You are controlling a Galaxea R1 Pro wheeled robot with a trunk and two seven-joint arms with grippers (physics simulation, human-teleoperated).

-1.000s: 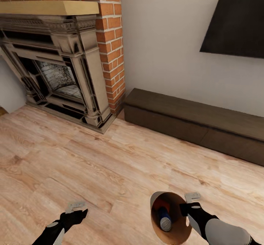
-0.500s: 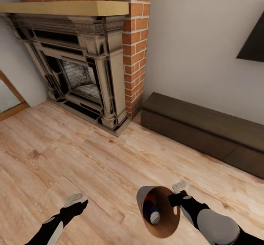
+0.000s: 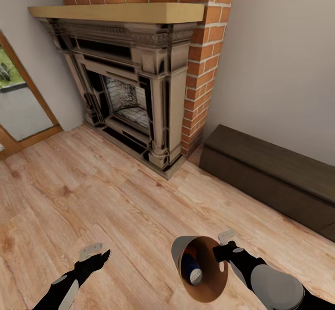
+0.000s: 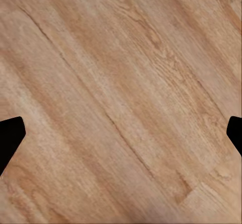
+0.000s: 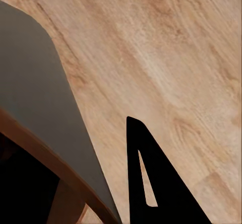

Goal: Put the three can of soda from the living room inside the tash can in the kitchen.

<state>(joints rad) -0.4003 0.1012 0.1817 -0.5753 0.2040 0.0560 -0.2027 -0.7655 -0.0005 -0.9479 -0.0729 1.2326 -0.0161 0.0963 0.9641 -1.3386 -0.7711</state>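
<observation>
Mid-transit in the living room: right end effector (image 3: pixel 222 250) clamped on the tash can (image 3: pixel 201 269) rim, blue can of soda (image 3: pixel 190 267) inside. Left end effector (image 3: pixel 95 253) spread apart, empty. Next, probably, carrying toward the kitchen or remaining cans.

No readable text, label, brand, number or sign anywhere; blue can of soda (image 3: pixel 190 264) inside the tash can (image 3: pixel 178 252) too small and blurred to make out any print
</observation>
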